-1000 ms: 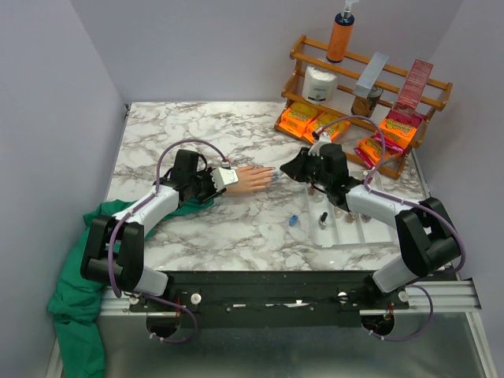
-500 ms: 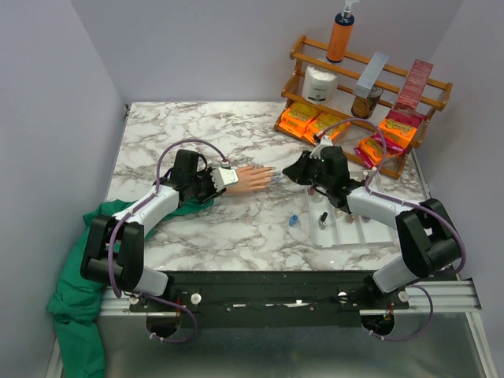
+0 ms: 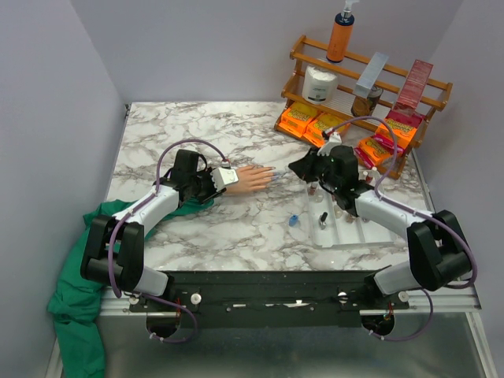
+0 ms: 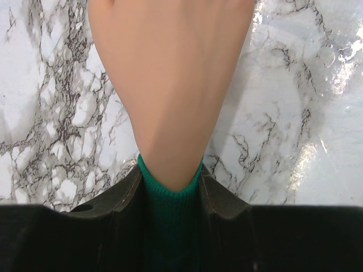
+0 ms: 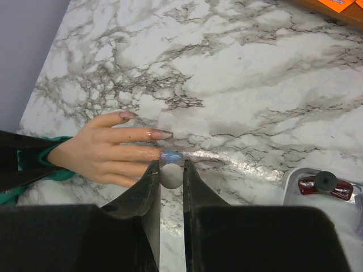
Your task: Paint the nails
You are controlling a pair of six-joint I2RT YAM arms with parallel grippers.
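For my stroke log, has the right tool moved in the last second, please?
Yes: the right tool slid slightly right, away from the fake hand, toward the wooden rack.

Soft, even light falls from above in the overhead view, leaving only faint shadows under the arms on the marble table (image 3: 236, 134). Both wrist views catch white glare on the marble, strongest at the right of the left wrist view. The close-up fake hand (image 4: 170, 85) looks slightly soft, and the black fingers (image 5: 142, 221) around the brush (image 5: 171, 171) are dark and blurred.
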